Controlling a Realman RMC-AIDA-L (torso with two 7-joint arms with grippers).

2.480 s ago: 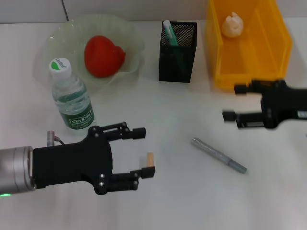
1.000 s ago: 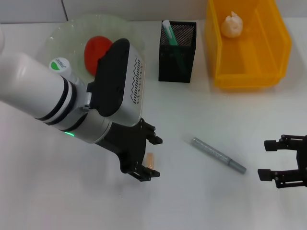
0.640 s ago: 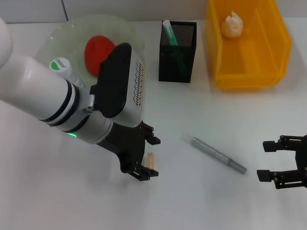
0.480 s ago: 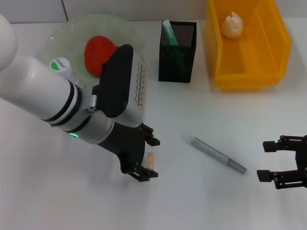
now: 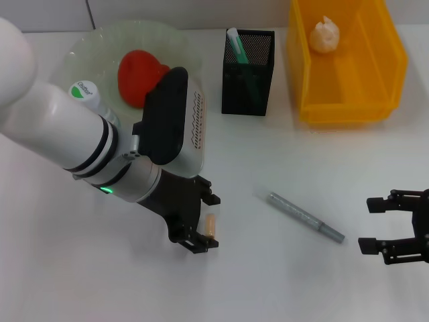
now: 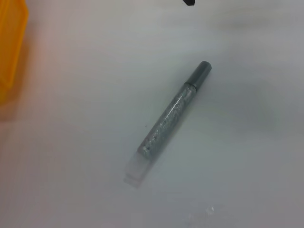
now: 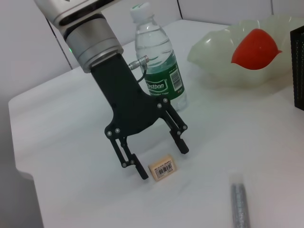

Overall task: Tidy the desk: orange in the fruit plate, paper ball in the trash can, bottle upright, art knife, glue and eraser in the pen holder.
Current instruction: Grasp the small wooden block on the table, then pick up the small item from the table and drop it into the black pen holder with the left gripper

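Note:
My left gripper (image 5: 204,223) is open and points down at the table. Its two fingers straddle the small tan eraser (image 5: 210,224), which lies on the table. The right wrist view shows the same: the eraser (image 7: 161,166) lies between the left gripper's (image 7: 162,160) fingertips. The silver glue (image 5: 305,217) lies to the right and also shows in the left wrist view (image 6: 171,116). My right gripper (image 5: 373,226) is open and empty at the front right. The red-orange fruit (image 5: 137,77) lies in the plate (image 5: 167,40). The bottle (image 7: 157,61) stands upright.
The black mesh pen holder (image 5: 249,64) at the back holds a white-green stick (image 5: 235,41). The yellow bin (image 5: 346,100) at the back right holds the paper ball (image 5: 325,35). My left arm hides most of the bottle in the head view.
My left arm has swung over the plate's edge and sunk a good way, with its fingers around the eraser. My right gripper has drawn back from the bin to the front right and now stays still.

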